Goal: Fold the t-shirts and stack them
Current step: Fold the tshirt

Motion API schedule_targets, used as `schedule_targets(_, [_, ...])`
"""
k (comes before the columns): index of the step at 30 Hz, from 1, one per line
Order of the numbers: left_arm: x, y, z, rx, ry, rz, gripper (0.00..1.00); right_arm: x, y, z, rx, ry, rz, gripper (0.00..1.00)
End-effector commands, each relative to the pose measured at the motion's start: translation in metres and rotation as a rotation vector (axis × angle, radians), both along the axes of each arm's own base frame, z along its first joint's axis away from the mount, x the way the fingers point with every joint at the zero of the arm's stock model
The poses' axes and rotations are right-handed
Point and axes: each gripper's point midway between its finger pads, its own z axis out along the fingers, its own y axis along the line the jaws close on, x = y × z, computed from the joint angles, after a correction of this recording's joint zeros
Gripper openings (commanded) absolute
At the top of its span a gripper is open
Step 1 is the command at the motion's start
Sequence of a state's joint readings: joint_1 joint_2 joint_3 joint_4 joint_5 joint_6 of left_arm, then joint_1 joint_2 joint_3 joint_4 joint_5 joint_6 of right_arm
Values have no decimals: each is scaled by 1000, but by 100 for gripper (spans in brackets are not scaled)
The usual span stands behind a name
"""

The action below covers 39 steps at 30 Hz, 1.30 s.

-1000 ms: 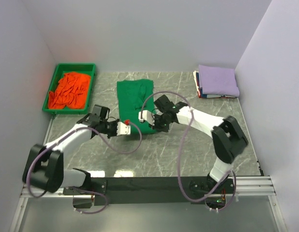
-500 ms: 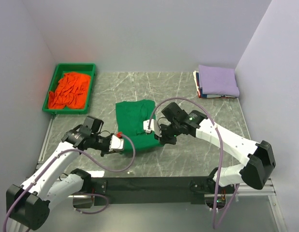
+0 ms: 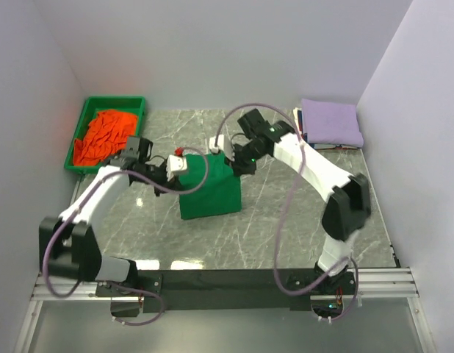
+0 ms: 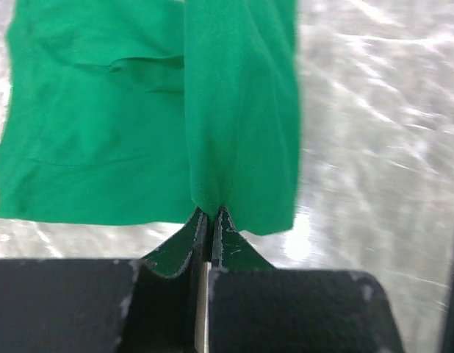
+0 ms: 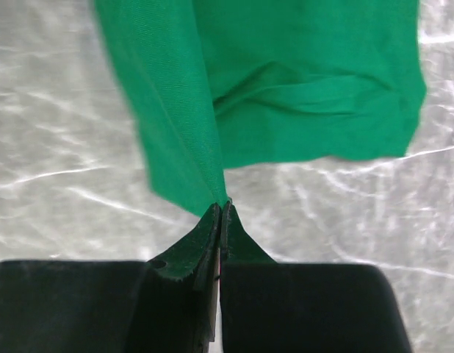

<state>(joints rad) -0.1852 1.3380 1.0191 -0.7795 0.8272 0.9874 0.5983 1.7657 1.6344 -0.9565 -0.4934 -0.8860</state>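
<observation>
The bright green t-shirt (image 3: 210, 190) hangs between my two grippers over the middle of the table, its lower part lying on the marble. My left gripper (image 3: 184, 165) is shut on its left top corner; in the left wrist view the cloth (image 4: 153, 110) runs into the closed gripper (image 4: 210, 215). My right gripper (image 3: 225, 153) is shut on the right top corner; the right wrist view shows the cloth (image 5: 300, 81) pinched in the closed gripper (image 5: 221, 207). An orange t-shirt (image 3: 104, 137) lies crumpled in the green tray (image 3: 84, 118). A folded lavender t-shirt (image 3: 330, 122) tops a stack at the back right.
The green plastic tray stands at the back left by the wall. The folded stack with white and dark edges (image 3: 303, 137) sits at the back right corner. Grey walls close in the table on three sides. Cables loop from both arms over the table.
Both grippers have moved away from the near edge toward the back, carrying the green t-shirt's edge with them, so it has become shorter from front to back.
</observation>
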Motion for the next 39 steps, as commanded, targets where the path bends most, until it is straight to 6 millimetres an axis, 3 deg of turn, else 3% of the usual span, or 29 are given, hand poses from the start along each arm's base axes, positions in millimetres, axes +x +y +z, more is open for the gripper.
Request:
schedule_targets(1, [59, -3, 9, -14, -66, 54, 1, 43, 3, -1, -6, -16, 4, 0])
schedule_targets(2, [70, -4, 6, -11, -58, 68, 1, 55, 4, -22, -29, 28, -5, 0])
schedule_targets(3, [90, -2, 10, -9, -89, 92, 1, 62, 5, -27, -35, 44, -10, 0])
schedule_targets(4, [101, -2, -8, -4, -32, 117, 1, 78, 12, -18, -16, 10, -17, 0])
schedule_targets(5, [109, -1, -15, 0, -17, 133, 2, 87, 12, -22, -20, 16, -25, 0])
schedule_targets(6, [125, 3, -16, 19, -30, 164, 3, 95, 13, -44, -40, 58, -43, 0])
schedule_targets(7, [131, 3, -39, 35, 42, 184, 3, 106, 17, -40, -30, 38, -53, 0])
schedule_targets(9, [146, 8, -48, 44, 76, 211, 4, 116, 19, -59, -54, 71, -67, 0])
schedule_targets(10, [147, 10, -68, 57, 138, 233, 4, 118, 18, -66, -63, 80, -74, 0])
schedule_targets(15, [149, 15, -95, 93, 235, 265, 7, 114, 11, -102, -125, 134, -107, 0])
schedule_targets(21, [121, 10, -109, 88, 364, 251, 9, 90, 7, -123, -175, 229, -133, 0])
schedule_targets(23, [111, 8, -111, 89, 383, 244, 8, 78, 10, -117, -163, 249, -129, 0])
schedule_targets(25, [94, 3, -113, 88, 405, 223, 8, 55, 9, -126, -183, 299, -122, 0])
schedule_targets(26, [88, 1, -112, 88, 409, 212, 8, 47, 9, -117, -168, 298, -121, 0])
schedule_targets(27, [73, -3, -118, 87, 431, 193, 8, 32, 3, -129, -185, 341, -130, 0])
schedule_targets(29, [60, -8, -112, 77, 424, 177, 8, 17, 2, -119, -168, 344, -137, 0])
schedule_targets(30, [45, -13, -112, 72, 427, 156, 8, 0, -3, -128, -180, 388, -146, 0])
schedule_targets(32, [30, -18, -110, 59, 425, 136, 8, -14, -5, -115, -158, 392, -150, 0])
schedule_targets(33, [16, -20, -109, 60, 428, 120, 8, -32, -7, -120, -163, 436, -147, 0])
schedule_targets(36, [-1, -23, -104, 41, 429, 100, 11, -51, -10, -108, -143, 445, -142, 0])
schedule_targets(39, [3, -17, -88, 11, 403, 121, 26, -50, -7, -86, -109, 439, -152, 2])
